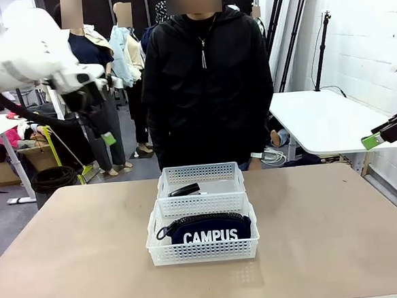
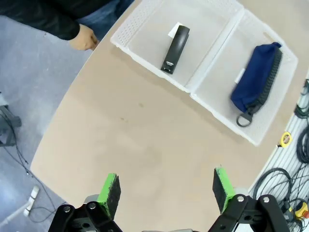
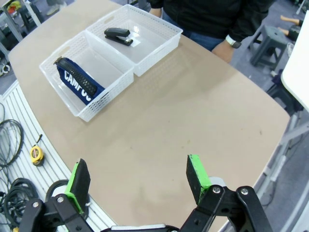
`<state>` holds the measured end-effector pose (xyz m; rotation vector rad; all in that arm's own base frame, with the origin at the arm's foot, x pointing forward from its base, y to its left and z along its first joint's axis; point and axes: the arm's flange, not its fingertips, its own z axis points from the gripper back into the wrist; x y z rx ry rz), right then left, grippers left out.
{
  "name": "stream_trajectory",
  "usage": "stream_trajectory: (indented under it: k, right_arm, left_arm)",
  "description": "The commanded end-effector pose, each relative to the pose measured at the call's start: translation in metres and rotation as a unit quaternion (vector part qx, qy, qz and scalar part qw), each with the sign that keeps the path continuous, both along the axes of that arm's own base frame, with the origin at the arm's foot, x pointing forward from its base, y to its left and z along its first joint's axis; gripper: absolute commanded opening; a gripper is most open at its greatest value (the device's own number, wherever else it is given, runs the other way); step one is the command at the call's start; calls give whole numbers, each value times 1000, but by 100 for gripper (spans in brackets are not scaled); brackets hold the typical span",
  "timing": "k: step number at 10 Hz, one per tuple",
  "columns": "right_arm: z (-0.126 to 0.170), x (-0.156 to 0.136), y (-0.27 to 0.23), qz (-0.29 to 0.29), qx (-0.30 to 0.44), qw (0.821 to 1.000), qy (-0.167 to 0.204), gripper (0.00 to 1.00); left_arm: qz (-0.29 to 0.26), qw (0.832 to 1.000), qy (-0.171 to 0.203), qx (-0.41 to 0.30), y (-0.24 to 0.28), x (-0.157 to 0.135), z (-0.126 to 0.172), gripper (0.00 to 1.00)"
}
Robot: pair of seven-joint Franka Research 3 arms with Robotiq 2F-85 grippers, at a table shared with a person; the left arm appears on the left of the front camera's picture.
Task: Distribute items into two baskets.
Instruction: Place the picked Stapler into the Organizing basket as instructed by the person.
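Navy soft zip pouch w/ white CAMPUS print (image 1: 211, 231) sits in near white lattice plastic basket (image 1: 161, 250), black stapler (image 1: 183, 189) in far basket (image 1: 165, 180). Left gripper (image 2: 165, 192) & right gripper (image 3: 137, 176) raised, jaws apart, empty. Sorting looks done; next, probably just hold clear.

Soft cloth pouch (image 1: 211, 230), glossy plastic stapler (image 2: 175, 47), perforated white plastic baskets (image 1: 166, 252), matt smooth tabletop (image 1: 90, 252).

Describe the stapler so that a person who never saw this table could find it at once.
Two white baskets stand end to end in the middle of the table. The stapler lies in the far basket, the one nearer the person. It is small, black and hard; the near basket holds a soft navy pouch.
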<state>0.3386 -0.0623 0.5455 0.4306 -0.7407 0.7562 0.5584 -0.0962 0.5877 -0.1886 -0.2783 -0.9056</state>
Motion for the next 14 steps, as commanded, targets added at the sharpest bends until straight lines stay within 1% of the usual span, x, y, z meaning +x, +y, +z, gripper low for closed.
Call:
stream_trajectory:
  k: [1, 2, 4, 5, 6, 7, 8, 9, 10, 11, 12, 14]
  right_arm:
    - [-1, 1, 1, 1, 10, 1000, 1, 100]
    - [-1, 1, 1, 1, 10, 1000, 1, 100]
    - [-1, 1, 1, 1, 10, 1000, 1, 100]
    - [-1, 1, 1, 1, 10, 1000, 1, 100]
    - [-1, 1, 1, 1, 10, 1000, 1, 100]
    - [-1, 1, 1, 1, 10, 1000, 1, 100]
    - [-1, 1, 1, 1, 10, 1000, 1, 100]
    - [-1, 1, 1, 1, 10, 1000, 1, 100]
    - [-1, 1, 1, 1, 10, 1000, 1, 100]
    - [-1, 1, 1, 1, 10, 1000, 1, 100]
    - [-1, 1, 1, 1, 10, 1000, 1, 100]
    - [-1, 1, 1, 1, 10, 1000, 1, 100]
  left_arm:
    - [13, 999, -10, -42, 46, -47, -4, 100]
    - [11, 998, -25, -55, 69, -70, -4, 100]
    - [-1, 996, -27, -84, 106, -105, -14, 100]
    - [-4, 994, -36, -103, 119, -117, -23, 100]
    - [-10, 989, -60, -132, 134, -132, -31, 100]
    - [-4, 985, -82, -151, 148, -144, -39, 100]
    - [-6, 982, -94, -165, 158, -153, -47, 100]
    - [-18, 979, -102, -174, 163, -154, -53, 100]
    - [-20, 980, -99, -171, 164, -151, -57, 100]
    - [-13, 982, -100, -162, 165, -146, -57, 100]
    - [-6, 983, -86, -161, 170, -156, -51, 100]
    - [-6, 983, -86, -161, 170, -156, -51, 100]
